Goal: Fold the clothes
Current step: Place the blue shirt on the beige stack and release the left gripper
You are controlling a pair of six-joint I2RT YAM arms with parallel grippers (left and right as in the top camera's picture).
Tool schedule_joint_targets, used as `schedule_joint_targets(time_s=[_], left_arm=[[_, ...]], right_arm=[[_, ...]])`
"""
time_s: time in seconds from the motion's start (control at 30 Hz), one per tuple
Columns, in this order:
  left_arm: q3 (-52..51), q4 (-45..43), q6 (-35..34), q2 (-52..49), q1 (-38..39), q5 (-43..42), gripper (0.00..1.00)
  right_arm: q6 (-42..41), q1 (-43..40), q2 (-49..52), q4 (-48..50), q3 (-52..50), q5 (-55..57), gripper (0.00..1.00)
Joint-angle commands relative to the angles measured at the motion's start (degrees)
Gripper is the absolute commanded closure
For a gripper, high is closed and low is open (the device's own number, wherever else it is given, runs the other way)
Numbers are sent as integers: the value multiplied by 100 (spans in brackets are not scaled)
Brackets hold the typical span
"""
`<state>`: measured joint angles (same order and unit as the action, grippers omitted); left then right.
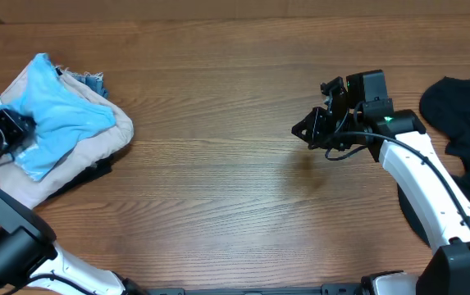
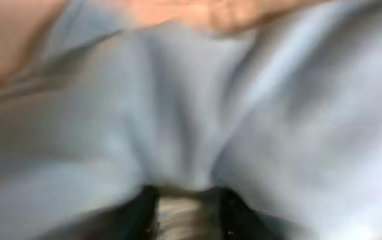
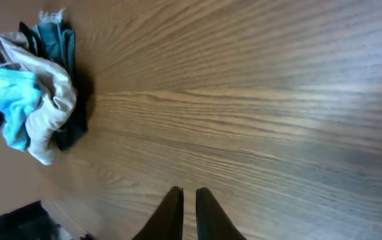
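A crumpled light blue T-shirt (image 1: 62,119) lies on top of a clothes pile at the table's far left; the right wrist view shows it too (image 3: 11,93). My left gripper (image 1: 9,129) is at the shirt's left edge. In the blurred left wrist view the blue cloth (image 2: 277,120) fills the frame and bunches right at the left gripper (image 2: 185,190), whose dark fingers (image 2: 144,207) stand a little apart. A black T-shirt (image 1: 464,115) lies spread at the far right. My right gripper (image 1: 304,131) hovers over bare wood, its fingers almost together (image 3: 189,193), holding nothing.
Under the blue shirt lies a beige garment (image 1: 95,143), with dark cloth (image 1: 95,170) showing beneath it. The beige garment (image 3: 54,113) and a dark teal piece (image 3: 57,40) also show in the right wrist view. The wooden table (image 1: 218,188) stretches between the pile and the right arm.
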<state>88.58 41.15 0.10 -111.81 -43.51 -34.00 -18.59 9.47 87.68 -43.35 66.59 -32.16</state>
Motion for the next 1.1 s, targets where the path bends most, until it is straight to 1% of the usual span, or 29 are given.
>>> schedule_joint_targets(time_s=[0.0, 0.07, 0.1, 0.13, 0.17, 0.2, 0.23, 0.27, 0.3, 0.33, 0.4, 0.47, 0.53, 0.73, 0.83, 0.93, 1.07], left_arm=[[1073, 737, 791, 1207, 153, -1445, 47], [1453, 1530, 1370, 1753, 334, -1316, 43], [1545, 1827, 1561, 2028, 466, -1198, 42], [1569, 2116, 1637, 2455, 717, -905, 40], [1569, 2264, 1609, 2734, 927, -684, 38], [1569, 2422, 1530, 2992, 1176, -468, 33], [1569, 2664, 1438, 3329, 1580, -98, 31], [1567, 2837, 1379, 3510, 1856, 177, 27], [1567, 3073, 1228, 3689, 2223, 540, 8], [1567, 3447, 1040, 3869, 2798, 1038, 0], [1567, 3797, 837, 3917, 3348, 1515, 0], [1565, 3980, 739, 3899, 3700, 1871, 0], [1563, 4052, 750, 3838, 3930, 2048, 0], [1563, 3814, 610, 3528, 3969, 2004, 0], [1563, 3816, 610, 3340, 3969, 2004, 0], [1563, 3816, 610, 3174, 3969, 2004, 0], [1563, 3816, 610, 2911, 3969, 2004, 0]], right_arm=[[1091, 13, -431, -90, 793, 66, 87], [1292, 9, -695, -142, 1143, 188, 85], [1311, 9, -874, -170, 1342, 468, 83], [1311, 9, -1060, -219, 1523, 820, 80], [1309, 9, -1217, -271, 1661, 1106, 74], [1309, 9, -1394, -328, 1786, 1397, 54], [1307, 9, -1587, -348, 1858, 1606, 37], [1307, 9, -1729, -348, 1867, 1709, 27], [1307, 9, -1917, -363, 1867, 1786, 18], [1307, 9, -2144, -448, 1867, 1834, 0], [1307, 9, -2326, -570, 1867, 1864, 0], [1307, 9, -2424, -706, 1867, 1864, 0], [1307, 9, -2452, -872, 1867, 1864, 0], [1305, 9, -2337, -1458, 1864, 1860, 0], [1283, 15, -2319, -1556, 1864, 1770, 0], [1261, 15, -2321, -1556, 1864, 1412, 0], [1272, 15, -2317, -1731, 1862, 1416, 0]])
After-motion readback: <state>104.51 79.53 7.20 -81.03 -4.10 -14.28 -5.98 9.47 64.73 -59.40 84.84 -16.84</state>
